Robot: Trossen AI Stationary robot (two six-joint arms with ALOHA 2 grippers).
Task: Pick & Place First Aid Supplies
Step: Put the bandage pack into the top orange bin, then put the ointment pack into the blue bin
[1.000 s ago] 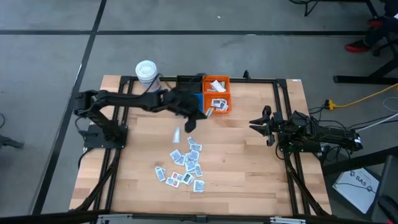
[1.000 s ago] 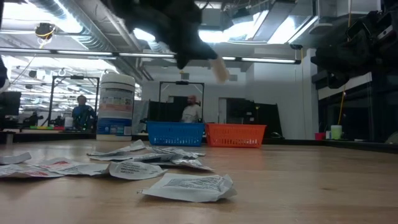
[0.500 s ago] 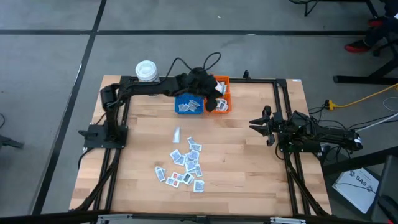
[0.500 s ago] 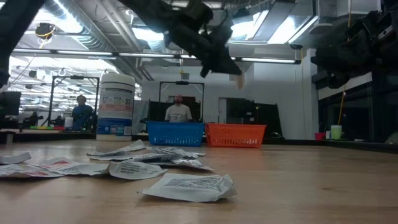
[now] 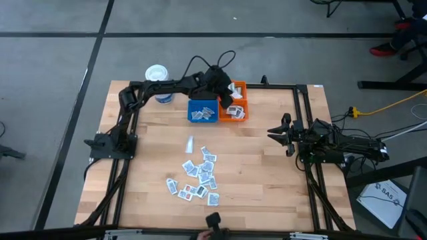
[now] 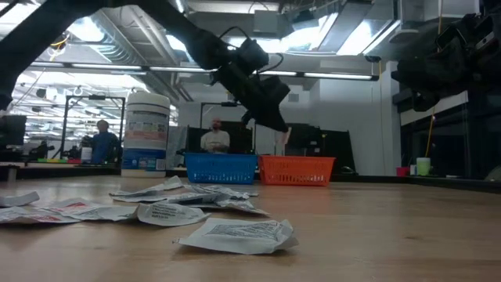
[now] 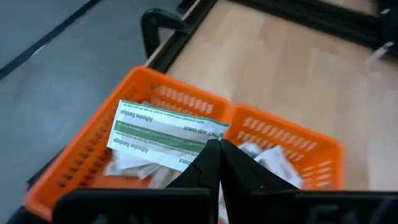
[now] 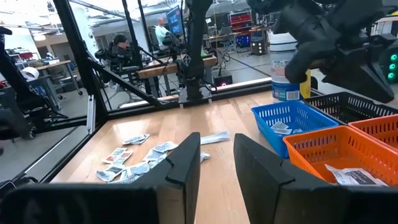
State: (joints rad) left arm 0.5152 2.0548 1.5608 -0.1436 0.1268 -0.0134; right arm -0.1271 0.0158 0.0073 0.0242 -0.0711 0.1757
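A first aid sachet [image 7: 166,134] pinched in the left fingers [image 7: 217,163] over the orange bin [image 7: 81,163] shows at the wrist and in the low view; right fingers [image 8: 217,163] parted, empty.

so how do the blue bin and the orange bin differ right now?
Colour: the blue bin is blue, the orange bin orange.
Place: the left hand hangs over the orange bin, shut on a strip; nothing hangs over the blue bin.
Contents: the blue bin shows a few small sachets at one end; the orange bin shows larger white packets.
Shared: both are small mesh-walled bins, side by side at the table's far edge.
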